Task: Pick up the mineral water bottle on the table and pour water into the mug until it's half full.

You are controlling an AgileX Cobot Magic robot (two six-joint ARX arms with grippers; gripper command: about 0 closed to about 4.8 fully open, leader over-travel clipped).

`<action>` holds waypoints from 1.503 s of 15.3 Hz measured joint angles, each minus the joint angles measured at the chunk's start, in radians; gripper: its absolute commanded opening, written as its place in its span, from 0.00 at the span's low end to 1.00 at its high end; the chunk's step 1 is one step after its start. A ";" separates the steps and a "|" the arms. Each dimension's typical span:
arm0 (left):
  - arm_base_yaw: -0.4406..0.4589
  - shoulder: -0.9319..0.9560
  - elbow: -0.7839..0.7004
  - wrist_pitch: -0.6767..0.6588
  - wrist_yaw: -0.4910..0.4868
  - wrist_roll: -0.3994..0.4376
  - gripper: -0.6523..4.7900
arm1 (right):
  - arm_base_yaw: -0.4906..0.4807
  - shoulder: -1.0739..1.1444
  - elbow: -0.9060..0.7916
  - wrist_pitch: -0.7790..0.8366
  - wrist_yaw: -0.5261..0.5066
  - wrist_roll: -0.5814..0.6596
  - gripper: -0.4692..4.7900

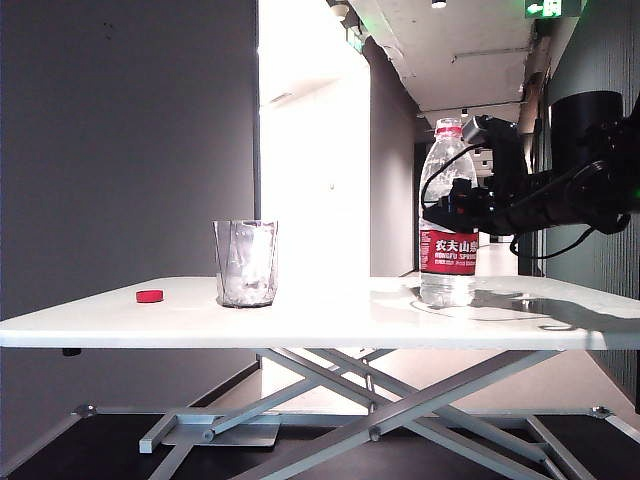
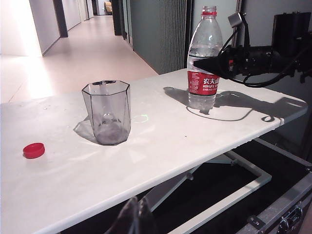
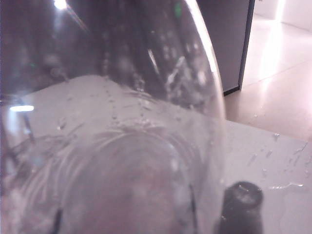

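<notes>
Behind our wide white surface [image 1: 300, 318] on its grey crossed metal frame, a corridor runs back, brightly lit along one wall and dark grey on the other.

Our tall clear plastic mineral water bottle [image 1: 448, 215], with its red neck ring and red-and-white label, stands upright on the right part of the surface in the exterior view, uncapped as far as we can see. Water fills it to a level somewhat above the label. Our right tool [image 1: 462, 212] reaches in from the right at the height of the bottle's shoulder, just above the label. Its black fingers [image 2: 207, 64] lie level on either side of the bottle. In the right wrist view the bottle's clear wall [image 3: 122, 136] fills about the left two-thirds of the frame, with the bottle's dark shadow [image 3: 242, 202] showing beside it. We cannot tell whether the fingers press on the plastic or stand slightly off it.

Our short clear faceted tumbler, the mug [image 1: 246, 263], stands upright well to the left of the bottle, near the middle of the surface. It looks empty. A small red bottle cap [image 1: 150, 296] lies flat further left, apart from the mug.

Our left tool [image 2: 135, 217] shows only as dark blurred finger tips at the near edge of the left wrist view, off the surface and well apart from everything on it; its tips look close together, but we cannot tell its state for sure.
</notes>
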 measured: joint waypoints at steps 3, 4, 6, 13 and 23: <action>0.000 0.000 0.000 -0.002 0.000 0.000 0.11 | 0.013 -0.027 0.000 -0.057 0.002 -0.020 0.40; 0.000 0.000 0.000 -0.002 0.000 0.000 0.11 | 0.029 -0.053 0.000 -0.112 0.014 -0.061 0.40; 0.000 0.000 0.000 -0.003 0.000 0.000 0.11 | 0.059 -0.080 0.006 -0.189 0.037 -0.140 0.40; 0.000 0.000 0.000 -0.025 0.000 0.000 0.11 | 0.220 -0.097 0.243 -0.622 0.279 -0.335 0.40; 0.000 0.000 0.000 -0.032 -0.001 -0.001 0.11 | 0.369 -0.096 0.361 -0.776 0.644 -0.678 0.38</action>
